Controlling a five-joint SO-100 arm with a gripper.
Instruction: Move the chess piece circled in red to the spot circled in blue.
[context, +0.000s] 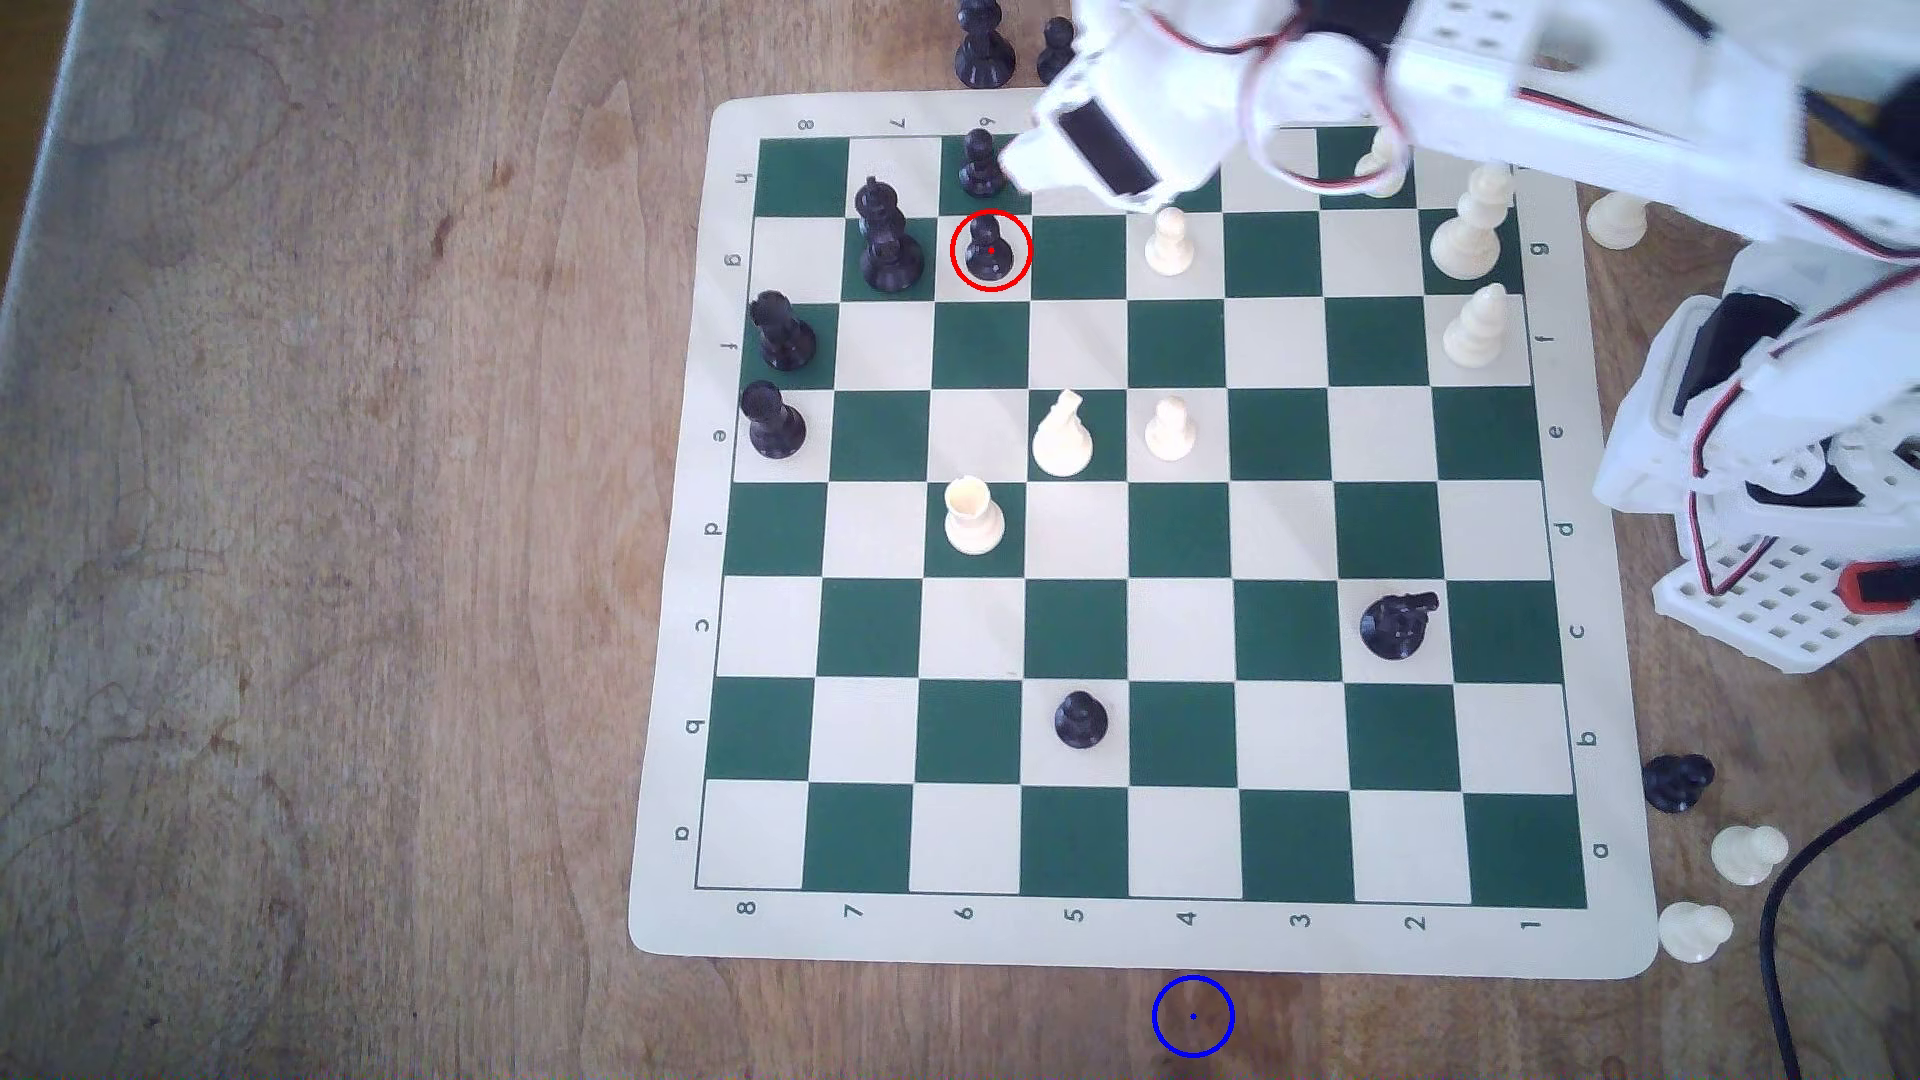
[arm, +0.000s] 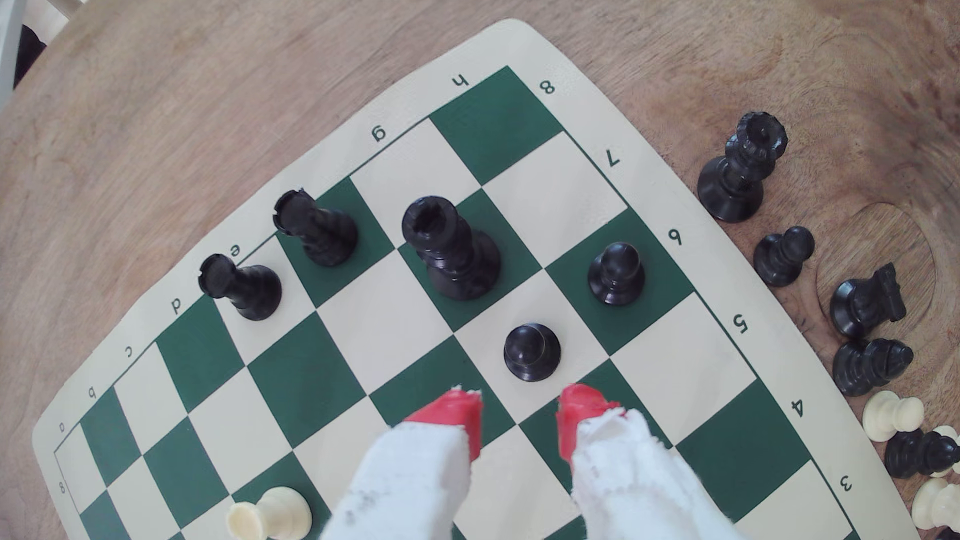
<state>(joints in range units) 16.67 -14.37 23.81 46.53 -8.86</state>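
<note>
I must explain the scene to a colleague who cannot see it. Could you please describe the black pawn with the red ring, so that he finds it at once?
Start at the green-and-cream chess board, at its far corner on the exterior view's left, where the black pieces gather. The chess piece stands on the cream square in column 6, row g. Another black pawn stands just behind it and a taller black piece beside it; only this pawn sits before the open gripper.

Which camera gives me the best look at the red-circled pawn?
The wrist view: the pawn sits large and unobstructed just ahead of the open end effector. The exterior view shows it small, inside the red ring.
</note>
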